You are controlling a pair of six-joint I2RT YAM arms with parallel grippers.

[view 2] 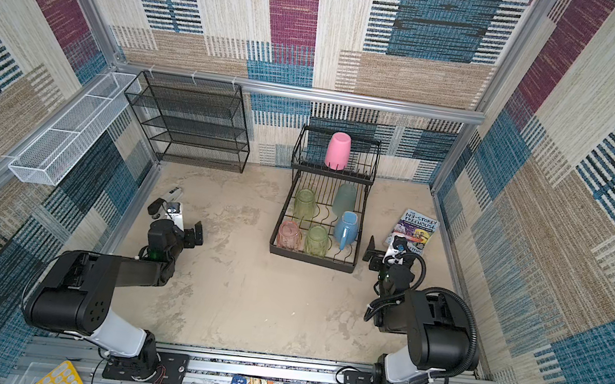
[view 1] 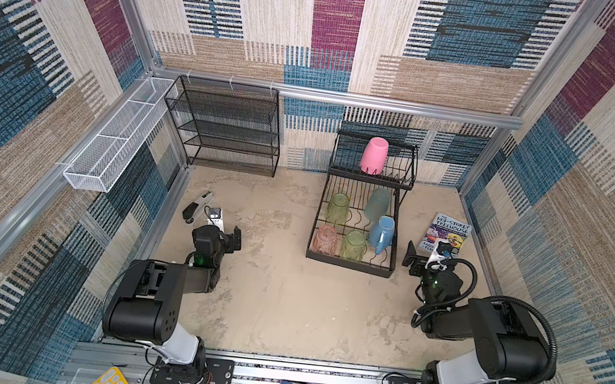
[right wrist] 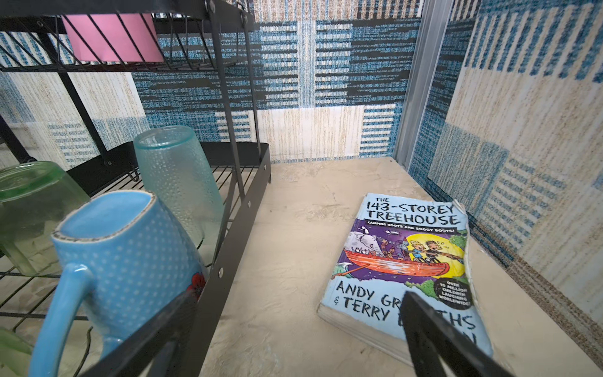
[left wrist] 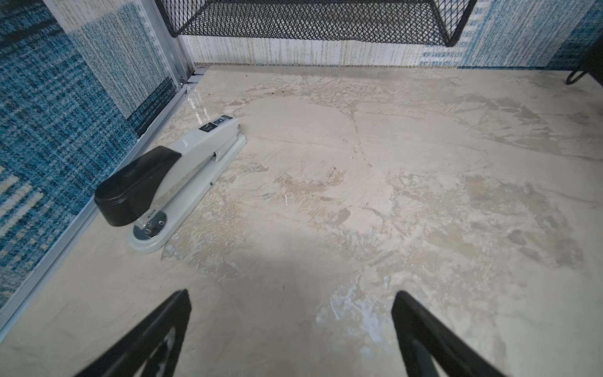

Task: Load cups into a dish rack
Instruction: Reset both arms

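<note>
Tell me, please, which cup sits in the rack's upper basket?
The opaque pink cup: it alone is in the upper basket of the dish rack; the rest sit below.

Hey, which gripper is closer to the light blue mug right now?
Right. The right gripper hangs just outside the dish rack, on the side where the blue mug sits. The left gripper is across the table by the stapler, far from the mug.

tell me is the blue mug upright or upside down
Upside down: the blue mug shows its unglazed base on top, in the dish rack.
</note>
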